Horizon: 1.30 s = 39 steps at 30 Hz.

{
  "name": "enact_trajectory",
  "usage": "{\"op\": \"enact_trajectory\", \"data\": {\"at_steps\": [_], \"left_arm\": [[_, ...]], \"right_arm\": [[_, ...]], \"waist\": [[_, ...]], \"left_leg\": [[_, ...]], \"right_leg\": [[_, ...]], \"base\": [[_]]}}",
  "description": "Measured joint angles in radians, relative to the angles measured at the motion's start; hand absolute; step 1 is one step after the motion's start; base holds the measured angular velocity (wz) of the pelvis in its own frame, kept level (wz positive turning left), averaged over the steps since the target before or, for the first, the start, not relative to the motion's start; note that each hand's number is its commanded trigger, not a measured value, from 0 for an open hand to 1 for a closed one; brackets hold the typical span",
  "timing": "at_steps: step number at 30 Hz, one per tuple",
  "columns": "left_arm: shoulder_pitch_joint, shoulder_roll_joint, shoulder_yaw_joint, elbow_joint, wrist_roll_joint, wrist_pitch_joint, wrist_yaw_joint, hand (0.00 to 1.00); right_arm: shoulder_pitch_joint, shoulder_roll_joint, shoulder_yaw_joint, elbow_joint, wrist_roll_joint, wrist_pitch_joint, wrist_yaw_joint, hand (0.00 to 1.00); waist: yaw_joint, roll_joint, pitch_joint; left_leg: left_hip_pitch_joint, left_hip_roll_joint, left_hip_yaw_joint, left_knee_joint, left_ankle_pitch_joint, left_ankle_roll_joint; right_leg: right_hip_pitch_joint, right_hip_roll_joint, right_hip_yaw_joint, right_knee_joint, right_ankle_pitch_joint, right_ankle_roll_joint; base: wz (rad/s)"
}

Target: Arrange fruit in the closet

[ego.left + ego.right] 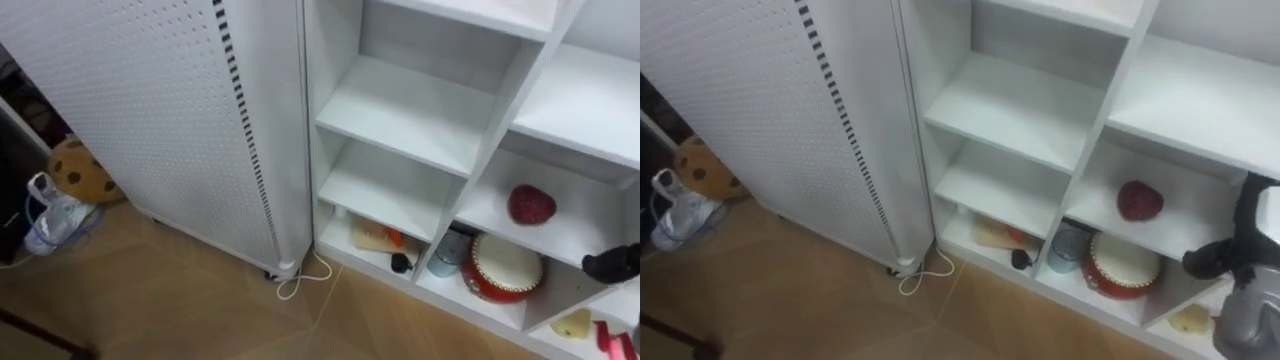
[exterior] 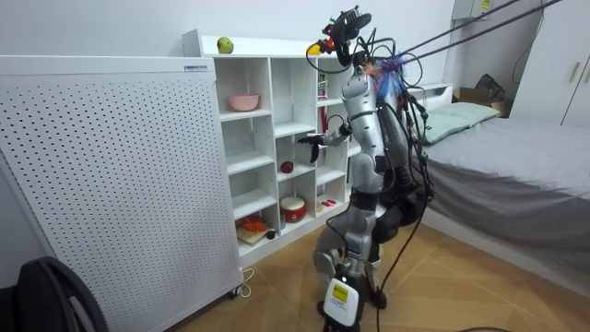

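Note:
A red fruit (image 1: pixel 531 204) lies on a middle shelf of the white closet (image 1: pixel 400 115); the room view shows it too (image 2: pixel 287 167). My right hand (image 1: pixel 1215 258) is dark and hovers just right of and below the fruit, open and holding nothing. In the room view that arm reaches into the shelf (image 2: pixel 318 140). A green apple (image 2: pixel 225 44) sits on top of the closet. A yellowish fruit (image 1: pixel 573 323) lies in the bottom right cell. My left hand hangs low at my side (image 2: pixel 361 195).
Below the red fruit stand a red-and-white drum (image 1: pixel 503 266), a cup (image 1: pixel 447 252) and a board (image 1: pixel 372 236). A white perforated panel (image 1: pixel 150 120) stands left of the closet, with a white cable (image 1: pixel 300 275) at its foot. A bed (image 2: pixel 498 175) is behind me.

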Motion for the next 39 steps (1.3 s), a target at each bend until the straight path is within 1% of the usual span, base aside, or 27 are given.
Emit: {"op": "enact_trajectory", "data": {"at_steps": [2,5,6,7,9,10,11,12,13,14,15,16,17,18,19,20,21,23,24,26,27,29,32,34,36,38,39], "left_arm": [[-0.011,0.000,-0.005,0.007,-0.001,-0.013,-0.009,0.00],[-0.022,-0.001,-0.004,0.028,-0.017,-0.044,-0.019,0.00],[-0.028,-0.003,-0.004,0.036,-0.017,-0.046,-0.019,0.00],[-0.041,-0.005,-0.003,0.052,-0.017,-0.052,-0.019,0.00],[-0.046,-0.006,-0.001,0.062,-0.017,-0.064,-0.019,0.00],[-0.044,-0.014,0.009,0.071,-0.016,-0.078,-0.019,0.00],[-0.040,-0.019,0.009,0.079,-0.016,-0.090,-0.020,0.00],[-0.035,-0.020,0.009,0.080,-0.015,-0.095,-0.020,0.00],[-0.019,-0.024,0.010,0.081,-0.013,-0.105,-0.018,0.00],[0.006,-0.033,0.022,0.081,0.002,-0.116,-0.015,0.00],[0.021,-0.040,0.036,0.081,0.010,-0.120,-0.014,0.00],[0.058,-0.058,0.056,0.077,0.016,-0.125,-0.012,0.00],[0.105,-0.079,0.084,0.065,0.033,-0.128,-0.012,0.00],[0.127,-0.088,0.094,0.058,0.044,-0.129,-0.012,0.00],[0.163,-0.103,0.106,0.046,0.053,-0.131,-0.011,0.00],[0.194,-0.116,0.125,0.033,0.062,-0.133,-0.011,0.00],[0.206,-0.121,0.134,0.025,0.071,-0.134,-0.010,0.00],[0.239,-0.132,0.167,0.003,0.103,-0.140,0.007,0.00],[0.243,-0.135,0.172,-0.002,0.104,-0.140,0.014,0.00],[0.250,-0.152,0.205,-0.013,0.112,-0.145,0.045,0.00],[0.251,-0.157,0.209,-0.015,0.125,-0.145,0.055,0.00],[0.253,-0.181,0.234,-0.018,0.180,-0.143,0.085,0.00],[0.248,-0.202,0.252,-0.019,0.222,-0.131,0.113,0.00],[0.249,-0.208,0.263,-0.028,0.233,-0.127,0.123,0.00],[0.251,-0.209,0.299,-0.058,0.252,-0.123,0.123,0.00],[0.251,-0.212,0.348,-0.089,0.253,-0.123,0.123,0.00],[0.248,-0.213,0.355,-0.089,0.253,-0.123,0.123,0.00]], "right_arm": [[0.060,0.011,0.000,-0.032,-0.074,-0.001,0.035,0.00],[0.123,0.018,-0.001,-0.074,-0.131,-0.013,0.071,0.00],[0.136,0.018,-0.002,-0.074,-0.141,-0.020,0.074,0.00],[0.168,0.026,-0.002,-0.075,-0.157,-0.032,0.078,0.00],[0.208,0.051,-0.005,-0.082,-0.177,-0.034,0.089,0.00],[0.253,0.072,-0.017,-0.070,-0.190,-0.043,0.097,0.00],[0.305,0.100,-0.037,-0.070,-0.211,-0.047,0.111,0.00],[0.333,0.115,-0.044,-0.068,-0.218,-0.049,0.118,0.00],[0.390,0.142,-0.048,-0.058,-0.221,-0.054,0.129,0.00],[0.448,0.173,-0.049,-0.044,-0.222,-0.056,0.131,0.00],[0.482,0.191,-0.051,-0.030,-0.221,-0.058,0.132,0.00],[0.541,0.231,-0.074,-0.011,-0.223,-0.059,0.141,0.00],[0.608,0.268,-0.089,0.013,-0.224,-0.062,0.144,0.00],[0.638,0.283,-0.089,0.024,-0.218,-0.061,0.149,0.00],[0.694,0.306,-0.089,0.039,-0.206,-0.061,0.162,0.00],[0.726,0.326,-0.091,0.060,-0.203,-0.061,0.175,0.00],[0.742,0.334,-0.097,0.065,-0.204,-0.060,0.182,0.00],[0.792,0.369,-0.149,0.084,-0.172,-0.060,0.205,0.00],[0.800,0.377,-0.168,0.088,-0.163,-0.059,0.207,0.00],[0.829,0.402,-0.215,0.098,-0.110,-0.060,0.207,0.00],[0.834,0.407,-0.222,0.099,-0.092,-0.060,0.207,0.00],[0.840,0.430,-0.264,0.119,-0.064,-0.055,0.206,0.00],[0.842,0.451,-0.321,0.126,-0.059,-0.048,0.205,0.00],[0.843,0.457,-0.338,0.125,-0.050,-0.040,0.204,0.00],[0.849,0.467,-0.369,0.123,-0.025,-0.038,0.205,0.00],[0.850,0.475,-0.413,0.119,-0.012,-0.039,0.207,0.00],[0.850,0.476,-0.422,0.118,-0.012,-0.039,0.208,0.00]], "waist": [[0.000,0.006,-0.0010],[-0.005,0.011,-0.0039],[-0.005,0.012,-0.0045],[-0.005,0.016,-0.0064],[-0.006,0.022,-0.0099],[-0.007,0.032,-0.0159],[-0.006,0.035,-0.0207],[-0.007,0.036,-0.0238],[-0.013,0.042,-0.0307],[-0.020,0.051,-0.0396],[-0.027,0.056,-0.0433],[-0.039,0.067,-0.0518],[-0.051,0.077,-0.0589],[-0.058,0.082,-0.0633],[-0.068,0.086,-0.0678],[-0.091,0.090,-0.0702],[-0.099,0.092,-0.0706],[-0.137,0.082,-0.0702],[-0.145,0.081,-0.0702],[-0.170,0.080,-0.0672],[-0.170,0.077,-0.0661],[-0.186,0.072,-0.0658],[-0.207,0.072,-0.0705],[-0.225,0.073,-0.0717],[-0.232,0.071,-0.0750],[-0.243,0.072,-0.0756],[-0.247,0.073,-0.0757]], "left_leg": [[0.050,0.016,0.004,-0.036,-0.001,0.001],[0.105,0.024,0.011,-0.081,0.003,0.006],[0.116,0.024,0.011,-0.090,0.004,0.007],[0.144,0.024,0.011,-0.111,0.006,0.007],[0.185,0.029,0.011,-0.139,0.007,0.006],[0.214,0.036,0.007,-0.160,0.008,0.005],[0.248,0.035,0.006,-0.193,0.014,0.006],[0.264,0.034,0.006,-0.212,0.018,0.006],[0.298,0.034,0.006,-0.252,0.027,0.006],[0.333,0.031,0.005,-0.298,0.040,0.009],[0.355,0.028,0.005,-0.320,0.046,0.010],[0.409,0.025,0.007,-0.372,0.057,0.012],[0.472,0.014,0.008,-0.428,0.067,0.014],[0.503,0.010,0.010,-0.460,0.075,0.016],[0.561,0.004,0.019,-0.519,0.090,0.018],[0.610,-0.004,0.015,-0.568,0.104,0.018],[0.632,-0.006,0.016,-0.586,0.109,0.019],[0.716,-0.020,0.013,-0.655,0.123,0.017],[0.734,-0.020,0.014,-0.666,0.125,0.017],[0.801,-0.022,0.020,-0.701,0.125,0.016],[0.819,-0.023,0.023,-0.711,0.126,0.016],[0.882,-0.023,0.032,-0.746,0.125,0.014],[0.934,-0.023,0.045,-0.776,0.124,0.011],[0.959,-0.023,0.050,-0.786,0.124,0.011],[0.978,-0.023,0.054,-0.803,0.125,0.009],[1.005,-0.022,0.063,-0.815,0.127,0.007],[1.010,-0.021,0.065,-0.819,0.127,0.006]], "right_leg": [[0.050,0.026,0.001,-0.057,0.021,0.000],[0.100,0.047,0.008,-0.113,0.039,0.004],[0.112,0.051,0.007,-0.123,0.041,0.006],[0.142,0.060,0.006,-0.147,0.044,0.009],[0.186,0.071,0.004,-0.187,0.052,0.013],[0.223,0.083,-0.005,-0.226,0.062,0.015],[0.259,0.086,-0.011,-0.265,0.074,0.019],[0.277,0.090,-0.014,-0.285,0.079,0.021],[0.314,0.101,-0.015,-0.335,0.095,0.027],[0.353,0.107,-0.022,-0.387,0.113,0.033],[0.377,0.110,-0.023,-0.414,0.120,0.037],[0.431,0.117,-0.022,-0.473,0.139,0.045],[0.494,0.119,-0.022,-0.530,0.155,0.055],[0.525,0.121,-0.023,-0.562,0.164,0.060],[0.579,0.124,-0.022,-0.620,0.182,0.068],[0.628,0.127,-0.022,-0.669,0.197,0.073],[0.652,0.129,-0.023,-0.689,0.202,0.076],[0.726,0.127,-0.024,-0.733,0.208,0.081],[0.744,0.128,-0.026,-0.747,0.208,0.082],[0.813,0.134,-0.027,-0.782,0.212,0.087],[0.827,0.135,-0.020,-0.787,0.211,0.087],[0.881,0.143,-0.009,-0.828,0.214,0.091],[0.928,0.149,0.009,-0.851,0.215,0.092],[0.949,0.149,0.009,-0.857,0.215,0.092],[0.964,0.151,0.013,-0.866,0.216,0.092],[0.972,0.153,0.027,-0.866,0.216,0.092],[0.976,0.154,0.035,-0.866,0.216,0.092]], "base": [[-0.22],[-0.17],[-0.05],[0.00],[-0.05],[0.00],[0.00],[0.00],[0.04],[0.05],[0.05],[0.00],[0.00],[0.00],[0.00],[0.00],[0.05],[0.07],[0.10],[0.01],[-0.12],[-0.12],[-0.13],[-0.09],[-0.10],[-0.15],[-0.17]]}}
